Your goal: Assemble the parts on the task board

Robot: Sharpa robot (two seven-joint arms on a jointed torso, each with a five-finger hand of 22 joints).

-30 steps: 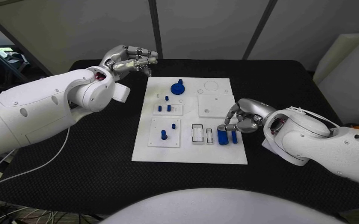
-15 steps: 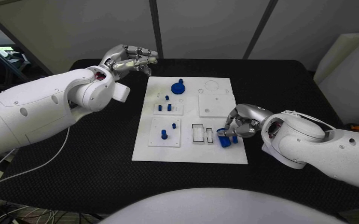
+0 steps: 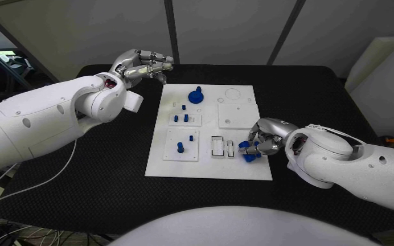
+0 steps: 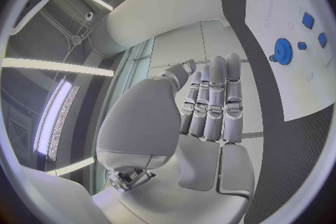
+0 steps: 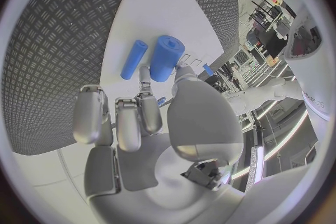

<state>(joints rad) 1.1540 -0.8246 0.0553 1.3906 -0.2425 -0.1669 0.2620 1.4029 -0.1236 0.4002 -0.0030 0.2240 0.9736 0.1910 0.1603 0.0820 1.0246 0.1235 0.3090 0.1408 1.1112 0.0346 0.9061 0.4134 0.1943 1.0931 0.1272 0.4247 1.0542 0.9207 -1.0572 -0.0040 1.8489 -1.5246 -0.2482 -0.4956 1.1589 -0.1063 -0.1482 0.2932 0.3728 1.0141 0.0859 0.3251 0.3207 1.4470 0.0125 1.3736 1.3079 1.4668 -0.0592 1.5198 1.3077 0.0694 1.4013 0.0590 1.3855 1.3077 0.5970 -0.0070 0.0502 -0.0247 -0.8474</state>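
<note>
One black worktop (image 3: 107, 172) carries it all, and on it lies one white task board (image 3: 205, 169), long side running away from me. My two arms come in over the worktop, the left arm (image 3: 49, 115) well off the board and the right arm (image 3: 345, 160) near its right edge.

My left hand (image 3: 146, 66) hangs above the worktop just outside the board's far left corner. Its fingers (image 4: 213, 95) are stretched out side by side and it holds nothing. The board's left edge runs free of this hand, with bare black worktop between them.

My right hand (image 3: 267, 134) is above the board at its right edge, near the corner closest to me. Bare worktop lies behind this hand, and a strip of plain board lies on its near side.

Eight blue parts are on the board. One is a gear-like piece (image 3: 195, 95) with a knob on top, at the far end, nearer my left hand than my right. Two are cylinders lying side by side on the board at my right fingertips: one thick cylinder (image 5: 166, 57) and one thin rod (image 5: 134, 59), close together but apart. My thumb and one fingertip meet the far end of the thick cylinder; I cannot tell whether I am gripping it or only touching it. Five are small pegs (image 3: 180, 148) spread over the board's left half, well apart from my right hand.
</note>
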